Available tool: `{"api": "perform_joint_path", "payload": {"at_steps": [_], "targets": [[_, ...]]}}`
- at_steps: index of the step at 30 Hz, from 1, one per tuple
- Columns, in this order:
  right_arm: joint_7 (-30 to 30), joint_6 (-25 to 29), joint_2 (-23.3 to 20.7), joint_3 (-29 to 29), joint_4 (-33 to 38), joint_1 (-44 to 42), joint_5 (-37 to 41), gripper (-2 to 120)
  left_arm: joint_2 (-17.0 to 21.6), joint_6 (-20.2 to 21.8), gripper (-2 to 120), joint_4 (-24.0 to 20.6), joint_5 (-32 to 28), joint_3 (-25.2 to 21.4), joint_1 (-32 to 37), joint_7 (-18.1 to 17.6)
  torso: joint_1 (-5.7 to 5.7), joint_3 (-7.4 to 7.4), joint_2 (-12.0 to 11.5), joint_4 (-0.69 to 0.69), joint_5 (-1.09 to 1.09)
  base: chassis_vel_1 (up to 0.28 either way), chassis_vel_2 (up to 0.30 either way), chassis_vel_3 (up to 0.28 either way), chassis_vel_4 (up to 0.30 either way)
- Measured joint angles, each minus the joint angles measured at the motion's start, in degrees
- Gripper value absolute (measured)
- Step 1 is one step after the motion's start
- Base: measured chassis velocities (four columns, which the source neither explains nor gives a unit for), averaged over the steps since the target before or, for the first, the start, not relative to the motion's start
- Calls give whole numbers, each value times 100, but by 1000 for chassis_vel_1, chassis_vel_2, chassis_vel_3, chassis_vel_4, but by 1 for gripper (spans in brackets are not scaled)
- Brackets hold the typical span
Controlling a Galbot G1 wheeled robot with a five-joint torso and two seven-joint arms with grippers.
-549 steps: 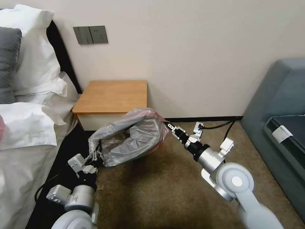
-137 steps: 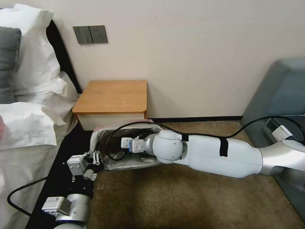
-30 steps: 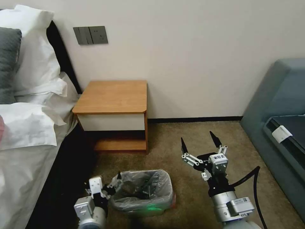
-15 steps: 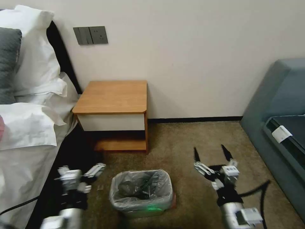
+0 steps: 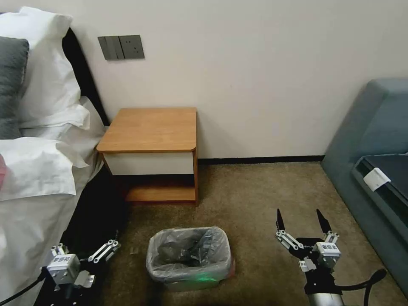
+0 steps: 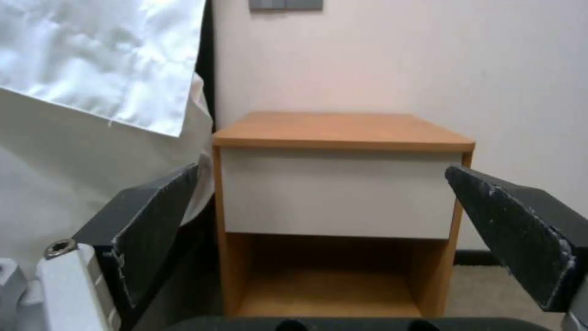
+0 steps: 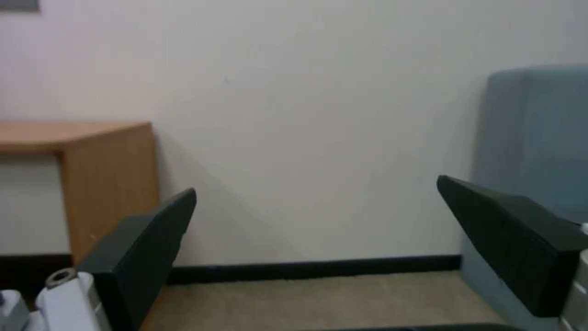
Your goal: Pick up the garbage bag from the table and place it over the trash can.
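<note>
Garbage bag (image 5: pixel 189 250) now lines the trash can (image 5: pixel 199 284), low in the middle of the head view's frame on the carpet: its grey crinkled plastic sags down inside, and the film is folded out over the rim on every side I can see, with a pinkish bit of edge showing at the can's lower right corner. The desk (image 5: pixel 151 129), above it at centre left against the wall, has a bare top; in my left wrist view the desk (image 6: pixel 343 131) stands straight ahead with its shelf empty as well.

My left end effector (image 5: pixel 95 255) hangs at the lower left of the head frame, beside the can and apart from it, its fingers spread wide and gripping nothing. My right end effector (image 5: pixel 302 223) is at the lower right, well apart from the can, its two dark fingertips also spread and empty, pointing up the frame toward the wall.

By my reckoning the task is about finished: the bag is off the desk and seated over the can, and both my end effectors have let go. What I cannot judge is how well the film is tucked along the near rim, since I see it from above only.
</note>
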Motion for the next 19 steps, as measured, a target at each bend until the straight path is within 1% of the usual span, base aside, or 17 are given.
{"api": "perform_joint_path", "payload": {"at_steps": [4, 19], "targets": [[67, -72, 56, 55, -34, -70, -155, 100, -10, 8, 100, 0, 4, 12, 11, -1, 0, 0, 0, 0, 0, 0, 0, 0, 0], [73, -120, 52, 66, -9, -94, -165, 100, 3, 28, 100, 9, -3, 21, 1, 40, 0, 0, 0, 0, 0, 0, 0, 0, 0]]}}
